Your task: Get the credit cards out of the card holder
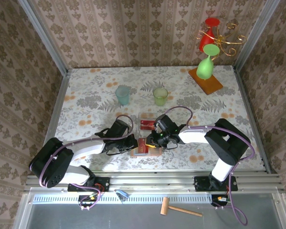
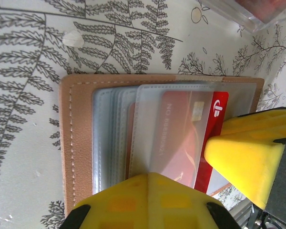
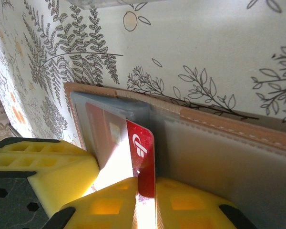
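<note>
Fingers of the right pincer [image 3: 145, 190] are clenched on the edge of a red plastic credit card [image 3: 140, 152] with a white logo. The card stands partway out of a translucent sleeve of the flat tan leather bifold card holder [image 3: 229, 125]. That holder lies open on the fern-printed tablecloth [image 2: 28, 57], directly under and between both pincers.

The left pincer [image 2: 148, 185] has its yellow fingers drawn together with no gap, tips pressed on the holder's near edge over the sleeves. Whether they pinch any plastic I cannot tell. Just to its right, the right pincer's yellow finger touches the protruding end of the held card.

Ahead of the left pincer, a second reddish edge [image 2: 130, 143] shows through the stacked sleeves, blurred by the plastic.

Beyond both pincers, near the holder but apart from it, sits a small clear plastic rectangular tray [image 1: 142, 116] with another red card [image 1: 146, 124] lying in it.
</note>
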Robot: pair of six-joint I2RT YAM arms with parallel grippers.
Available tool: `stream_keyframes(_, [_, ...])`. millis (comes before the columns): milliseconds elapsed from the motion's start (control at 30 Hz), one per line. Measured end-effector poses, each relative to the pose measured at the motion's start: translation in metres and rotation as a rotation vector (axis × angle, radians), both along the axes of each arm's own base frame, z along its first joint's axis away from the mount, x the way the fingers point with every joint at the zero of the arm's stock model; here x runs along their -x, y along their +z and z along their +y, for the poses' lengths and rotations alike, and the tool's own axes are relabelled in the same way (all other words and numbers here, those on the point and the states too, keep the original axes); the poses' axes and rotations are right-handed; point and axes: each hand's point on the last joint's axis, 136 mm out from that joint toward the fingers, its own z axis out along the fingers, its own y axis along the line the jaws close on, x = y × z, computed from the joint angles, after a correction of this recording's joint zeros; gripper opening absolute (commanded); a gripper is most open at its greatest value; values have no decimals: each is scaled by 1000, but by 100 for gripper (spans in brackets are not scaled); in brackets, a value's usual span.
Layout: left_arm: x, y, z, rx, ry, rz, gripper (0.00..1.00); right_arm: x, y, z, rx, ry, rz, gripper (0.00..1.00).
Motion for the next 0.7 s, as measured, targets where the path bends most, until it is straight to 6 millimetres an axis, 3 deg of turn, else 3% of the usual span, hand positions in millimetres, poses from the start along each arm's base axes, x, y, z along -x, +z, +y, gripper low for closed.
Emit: stream_keyframes(700, [1, 0, 1, -2, 1, 1, 5, 1, 11, -24, 23, -15, -16, 13])
